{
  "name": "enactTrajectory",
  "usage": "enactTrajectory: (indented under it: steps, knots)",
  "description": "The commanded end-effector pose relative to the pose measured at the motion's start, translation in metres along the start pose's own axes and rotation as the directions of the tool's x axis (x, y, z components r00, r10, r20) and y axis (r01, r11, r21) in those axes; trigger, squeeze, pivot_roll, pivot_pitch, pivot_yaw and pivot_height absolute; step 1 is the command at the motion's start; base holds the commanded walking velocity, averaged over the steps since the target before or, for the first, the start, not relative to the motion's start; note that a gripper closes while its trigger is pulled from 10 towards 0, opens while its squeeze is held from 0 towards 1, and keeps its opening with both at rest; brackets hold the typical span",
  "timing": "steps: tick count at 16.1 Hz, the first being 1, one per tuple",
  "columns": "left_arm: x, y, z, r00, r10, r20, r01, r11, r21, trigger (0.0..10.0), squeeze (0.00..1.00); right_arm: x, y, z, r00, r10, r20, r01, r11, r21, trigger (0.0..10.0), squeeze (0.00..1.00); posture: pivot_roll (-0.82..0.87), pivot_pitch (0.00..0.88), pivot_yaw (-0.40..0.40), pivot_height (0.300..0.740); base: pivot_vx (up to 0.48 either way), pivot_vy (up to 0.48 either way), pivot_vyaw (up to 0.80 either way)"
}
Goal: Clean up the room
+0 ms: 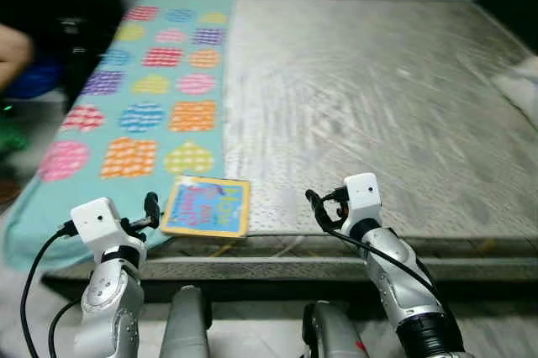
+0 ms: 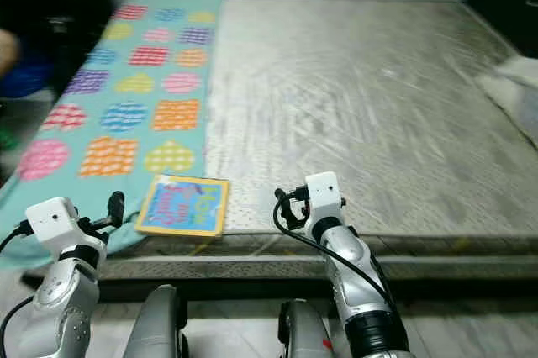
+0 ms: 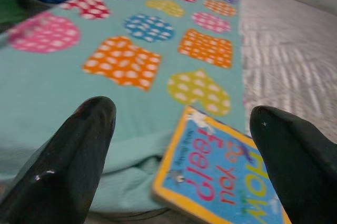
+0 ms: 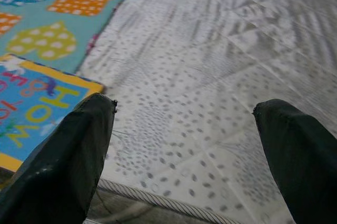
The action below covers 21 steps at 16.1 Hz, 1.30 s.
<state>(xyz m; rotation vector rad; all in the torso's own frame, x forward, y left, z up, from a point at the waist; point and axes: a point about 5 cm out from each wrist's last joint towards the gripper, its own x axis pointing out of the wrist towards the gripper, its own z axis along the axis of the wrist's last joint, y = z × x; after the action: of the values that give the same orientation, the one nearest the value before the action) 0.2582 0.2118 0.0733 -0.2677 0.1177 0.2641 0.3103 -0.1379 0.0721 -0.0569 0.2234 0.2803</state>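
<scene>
Both claws (image 1: 152, 209) (image 1: 316, 207) hover spread over grey mattress (image 1: 378, 97), book (image 1: 207, 206), teal blanket (image 1: 151, 97).

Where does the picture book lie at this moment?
The picture book lies at the bed's near edge, overlapping the turquoise blanket and the grey mattress, just ahead of the left claw.

Mattress (image 1: 378, 106): pale grey quilted cloth with a faint sheen, printed with small dark flecks and edged with a corded seam; the blanket (image 1: 151, 97) lying on it is soft matt teal fabric, slightly fuzzy, patterned with dotted and checked patches in pink, orange, yellow, blue and purple. Children's book (image 1: 207, 206): smooth stiff card cover, printed blue with a yellow border, lightly glossy. Left gripper (image 3: 181, 124) and right gripper (image 4: 184, 124): fingers of smooth black plastic with a dull satin finish, on arms of brushed silver metal with white plastic camera housings.
</scene>
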Motion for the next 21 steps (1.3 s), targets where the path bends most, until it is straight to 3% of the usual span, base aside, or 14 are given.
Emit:
enactTrajectory:
  steps: [1, 9, 13, 18, 21]
  knots:
    - [0.0, 0.0, 0.002, 1.0, 0.001, 0.01, -0.001, 1.0, 0.002, 10.0, 0.0, 0.0, 0.0, 0.002, 1.0, 0.003, 0.007, -0.003, 1.0, -0.008, 10.0, 0.0, -0.09, 0.114, -0.014, 0.63, 0.0, 0.0, 0.0]
    - [0.001, 0.0, -0.001, 1.0, 0.008, 0.0, -0.008, 1.0, -0.008, 10.0, 0.0, 0.0, 0.003, 0.0, 0.999, 0.037, 0.004, -0.037, 0.999, -0.035, 10.0, 0.0, -0.09, 0.099, -0.018, 0.63, 0.0, 0.0, -0.22]
    - [0.002, 0.004, -0.003, 0.999, 0.042, -0.002, -0.042, 0.999, -0.029, 10.0, 0.0, 0.001, 0.003, -0.001, 0.999, 0.042, 0.004, -0.041, 0.999, -0.035, 10.0, 0.0, -0.09, 0.085, -0.019, 0.6, 0.0, 0.0, 0.0]
    - [0.002, 0.021, -0.003, 0.986, 0.163, -0.028, -0.164, 0.982, -0.09, 10.0, 0.0, 0.002, 0.003, -0.002, 0.999, 0.045, -0.001, -0.045, 0.998, -0.033, 10.0, 0.0, -0.09, 0.091, -0.023, 0.6, 0.0, 0.0, 0.0]
    - [0.005, 0.036, -0.009, 0.97, 0.227, -0.086, -0.237, 0.961, -0.141, 10.0, 0.0, 0.002, 0.002, 0.001, 0.999, 0.047, 0.019, -0.047, 0.999, -0.025, 10.0, 0.0, -0.09, 0.094, -0.026, 0.57, 0.0, 0.0, 0.0]
